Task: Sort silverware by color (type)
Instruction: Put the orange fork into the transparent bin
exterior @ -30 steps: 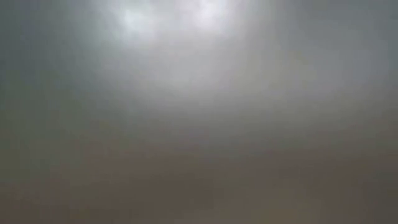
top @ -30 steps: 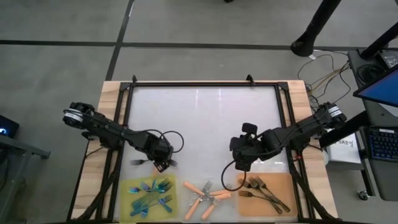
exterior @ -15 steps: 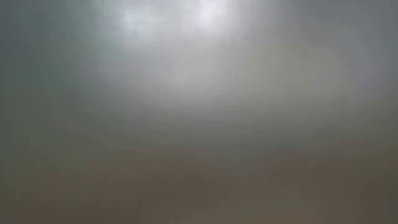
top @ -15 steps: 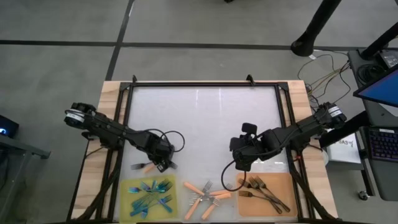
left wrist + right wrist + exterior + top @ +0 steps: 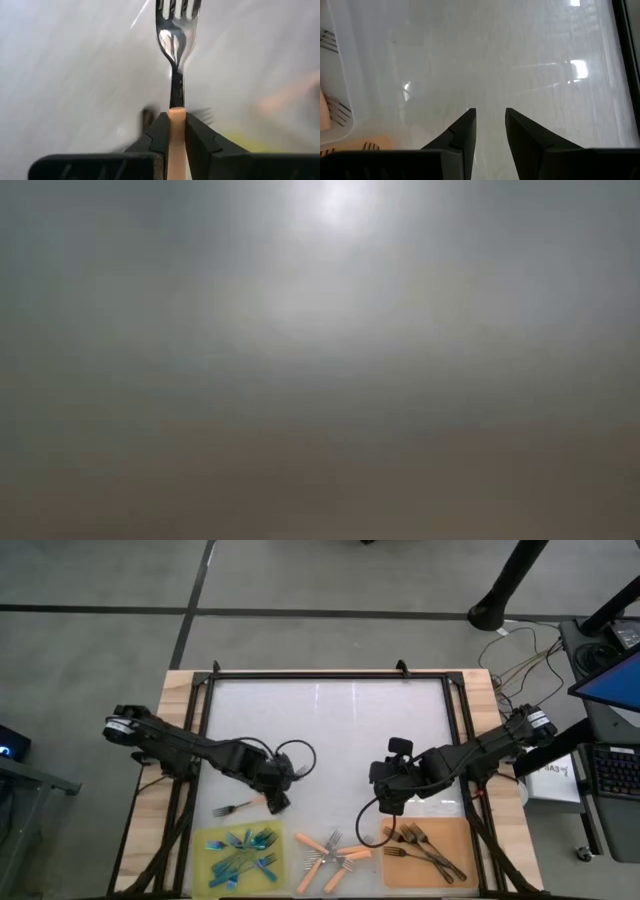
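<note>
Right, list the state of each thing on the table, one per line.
Left tool: shut on orange-handled silver-tined fork.
Right tool: open, empty, over the white table.
Iridescent blue-teal forks: piled on the yellow mat.
Orange-handled forks: grouped on the whitish mat.
Dark grey forks: on the orange mat.

Glossy mirror-like metal fork tines, matt orange handle, wooden table edge.
</note>
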Tool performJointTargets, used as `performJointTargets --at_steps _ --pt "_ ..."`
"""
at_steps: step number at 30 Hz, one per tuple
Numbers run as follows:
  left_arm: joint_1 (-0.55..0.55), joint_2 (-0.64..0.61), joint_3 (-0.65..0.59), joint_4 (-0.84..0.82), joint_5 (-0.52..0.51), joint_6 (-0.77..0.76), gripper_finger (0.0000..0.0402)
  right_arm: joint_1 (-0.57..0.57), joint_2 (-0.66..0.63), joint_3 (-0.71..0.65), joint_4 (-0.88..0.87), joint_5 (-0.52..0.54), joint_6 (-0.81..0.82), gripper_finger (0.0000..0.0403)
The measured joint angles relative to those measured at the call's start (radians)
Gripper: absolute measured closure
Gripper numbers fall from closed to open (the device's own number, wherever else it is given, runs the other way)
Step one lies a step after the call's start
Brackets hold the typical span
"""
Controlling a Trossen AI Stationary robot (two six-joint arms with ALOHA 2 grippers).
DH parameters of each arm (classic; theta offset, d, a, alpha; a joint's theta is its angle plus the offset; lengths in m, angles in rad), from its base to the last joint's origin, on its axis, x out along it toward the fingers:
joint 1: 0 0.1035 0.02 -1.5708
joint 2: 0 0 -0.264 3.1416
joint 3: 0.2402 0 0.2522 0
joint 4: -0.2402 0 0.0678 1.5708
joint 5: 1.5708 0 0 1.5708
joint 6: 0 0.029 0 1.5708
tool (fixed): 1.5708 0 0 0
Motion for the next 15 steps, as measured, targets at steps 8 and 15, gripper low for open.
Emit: performJointTargets --at_steps 8,15 --pt "-0.051 0.0 0.065 0.355 -0.009 0.196 0.038 0.0 -0.002 0.001 0.0 0.068 -0.017 0.0307" --pt "-0.111 0.057 0.008 0.712 0.012 0.344 0.038 -0.006 -0.012 0.003 0.0 0.077 -0.018 0.0307"
